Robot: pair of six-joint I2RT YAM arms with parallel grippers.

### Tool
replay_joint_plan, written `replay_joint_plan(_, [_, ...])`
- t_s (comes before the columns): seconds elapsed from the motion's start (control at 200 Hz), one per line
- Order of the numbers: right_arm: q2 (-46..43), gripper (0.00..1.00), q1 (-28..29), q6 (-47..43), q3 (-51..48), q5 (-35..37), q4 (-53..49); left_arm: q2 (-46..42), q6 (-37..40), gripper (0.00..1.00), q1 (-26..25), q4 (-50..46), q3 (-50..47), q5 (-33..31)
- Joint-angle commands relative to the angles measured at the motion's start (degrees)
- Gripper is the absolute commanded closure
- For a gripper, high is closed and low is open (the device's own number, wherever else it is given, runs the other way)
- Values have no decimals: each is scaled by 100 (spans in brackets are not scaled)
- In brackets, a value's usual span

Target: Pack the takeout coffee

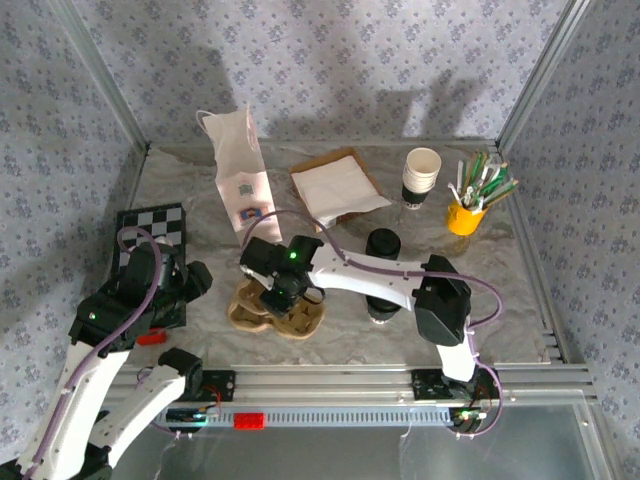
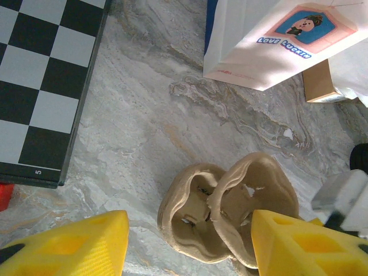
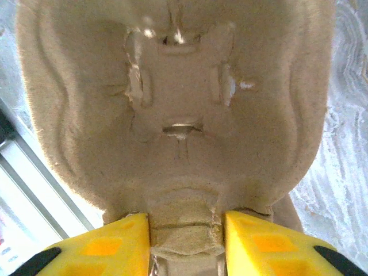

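The takeout coffee (image 1: 382,244), a paper cup with a black lid, stands mid-table, its middle hidden behind my right arm. A brown pulp cup carrier (image 1: 262,312) lies left of it. My right gripper (image 1: 283,290) reaches across to the carrier. In the right wrist view the carrier (image 3: 178,115) is close up, and my right gripper (image 3: 187,230) is opening at its central rib, yellow fingers (image 3: 115,241) on both sides. My left gripper (image 1: 195,278) hovers left of the carrier. In the left wrist view it (image 2: 190,233) is open and empty, the carrier (image 2: 201,190) beyond its fingertips.
A white paper bag (image 1: 240,180) with a sticker stands at the back left, its bottom edge (image 2: 259,46) close to the carrier. Napkins on brown card (image 1: 338,190), a lidless cup stack (image 1: 421,178) and a yellow cup of sticks (image 1: 467,215) stand behind. A checkerboard (image 1: 150,235) lies left.
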Motion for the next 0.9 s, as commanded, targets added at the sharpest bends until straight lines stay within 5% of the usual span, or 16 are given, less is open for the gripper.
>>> replay_joint_plan(0.0, [73, 60, 65, 111, -81, 116, 70, -67, -61, 42, 28, -63, 48, -98])
replay_joint_plan(0.515, [152, 50, 218, 9, -165, 410, 22, -71, -81, 42, 36, -68, 43, -103])
replay_joint_plan(0.895, [68, 61, 274, 84, 112, 468, -269, -67, -46, 42, 36, -25, 155, -112])
